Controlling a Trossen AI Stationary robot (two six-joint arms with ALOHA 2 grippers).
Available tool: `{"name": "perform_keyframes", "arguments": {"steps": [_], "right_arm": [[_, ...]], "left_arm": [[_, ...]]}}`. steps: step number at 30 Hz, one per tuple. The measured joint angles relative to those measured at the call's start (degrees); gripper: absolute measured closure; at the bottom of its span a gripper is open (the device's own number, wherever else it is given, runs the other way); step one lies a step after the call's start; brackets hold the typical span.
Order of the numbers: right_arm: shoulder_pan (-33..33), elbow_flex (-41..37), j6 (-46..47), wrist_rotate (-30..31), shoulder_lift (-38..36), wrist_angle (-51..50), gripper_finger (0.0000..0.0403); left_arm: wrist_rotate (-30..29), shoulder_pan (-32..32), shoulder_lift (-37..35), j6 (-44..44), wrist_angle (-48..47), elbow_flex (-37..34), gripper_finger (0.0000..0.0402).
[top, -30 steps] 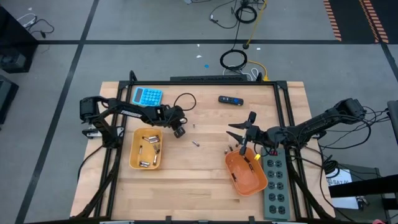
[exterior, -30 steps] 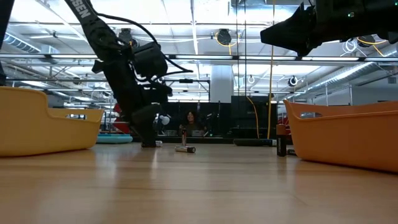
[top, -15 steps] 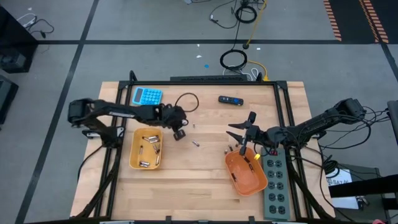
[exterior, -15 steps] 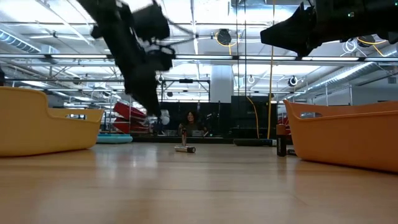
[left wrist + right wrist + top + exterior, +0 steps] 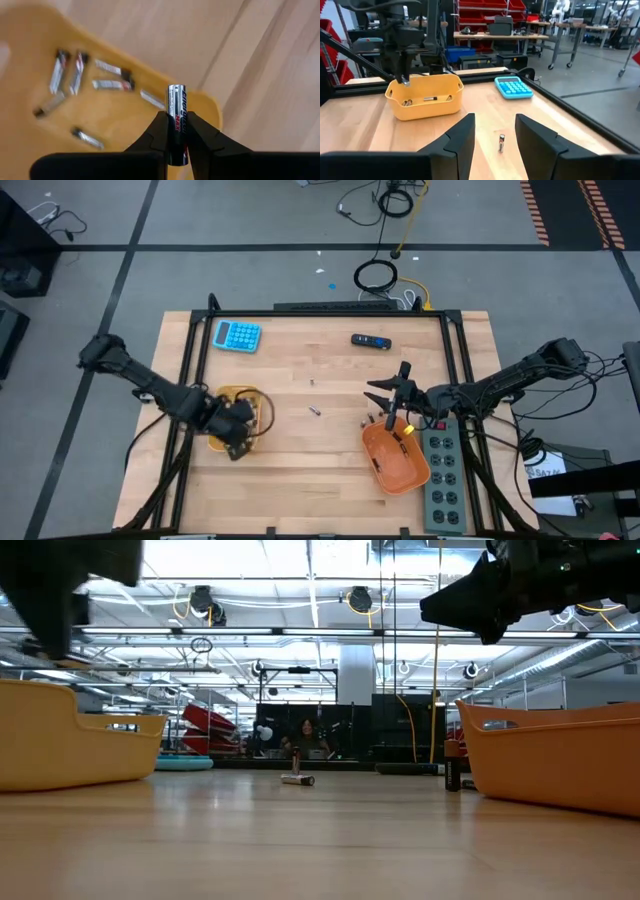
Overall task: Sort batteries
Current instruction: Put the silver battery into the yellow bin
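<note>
Over the yellow tray (image 5: 215,442), the left gripper (image 5: 176,131) pinched one battery (image 5: 176,122) upright; roughly seven lay inside, blurry. Right gripper (image 5: 494,131) hung open beside the orange tray (image 5: 385,470).

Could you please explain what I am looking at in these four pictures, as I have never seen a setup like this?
This is a robot with two dark jointed arms at a pale wooden table; each arm ends in a two-finger end effector. One picture looks straight down from above, one looks level across the tabletop, and two come from cameras on the arms' wrists.

The left end effector hangs over the yellow plastic tray and is clamped on a silvery cylindrical battery with a red and black label. Several batteries already lie in that tray. The right end effector waits open near the orange plastic tray.

Also on the table are a few loose batteries, such as a small one near the middle, a blue calculator, a black-and-blue oblong device and a grey power strip.
</note>
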Motion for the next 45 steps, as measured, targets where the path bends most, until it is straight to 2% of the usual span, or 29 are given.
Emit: {"name": "perform_keyframes", "arguments": {"steps": [4, 8, 16, 22, 27, 30, 32, 36, 40, 45], "right_arm": [[0.37, 0.00, 1.28, -0.17, 0.00, -0.68, 0.0271], [1.40, 0.00, 1.80, -0.18, 0.19, -0.83, 0.0271], [-1.08, 0.00, 1.80, -0.19, 8.62, 9.28, 0.0271], [-2.24, 0.00, 3.43, -0.33, 16.67, 16.26, 0.0271], [-2.79, 0.91, 5.91, -0.98, 16.59, 19.57, 0.0271], [-2.76, 3.32, 5.59, -6.66, 11.22, 15.07, 0.0277], [-2.77, 5.64, 4.85, -8.88, 7.31, 8.66, 0.0282], [-3.38, 12.19, 4.43, -9.07, -0.28, -9.95, 0.0298], [-2.27, 15.58, 9.65, -9.42, -4.34, -25.97, 0.0314], [-0.11, 15.65, 13.86, -9.39, -5.60, -35.69, 0.0325]], "left_arm": [[-0.13, -5.60, -0.86, -8.14, 0.17, -1.87, 0.0359], [-0.86, -8.11, -0.86, -12.06, 0.14, -3.10, 0.0359], [-5.40, -8.36, -0.88, -12.82, -1.25, -6.52, 0.0359], [-5.52, -7.96, -0.86, -15.16, -0.58, -10.85, 0.0359], [-7.09, -7.92, -0.86, -18.37, -0.48, -11.23, 0.0359], [-8.34, -7.92, -0.87, -19.51, 1.11, -11.00, 0.0359], [-8.49, -7.92, -0.86, -19.53, 2.47, -11.00, 0.0359], [-8.57, -6.79, -0.86, -19.51, 4.26, -10.95, 0.0359], [-9.09, -5.05, -0.86, -21.08, 3.86, -10.94, 0.0359], [-7.91, -1.65, -0.86, -21.03, 2.66, -10.94, 0.0359]]}}
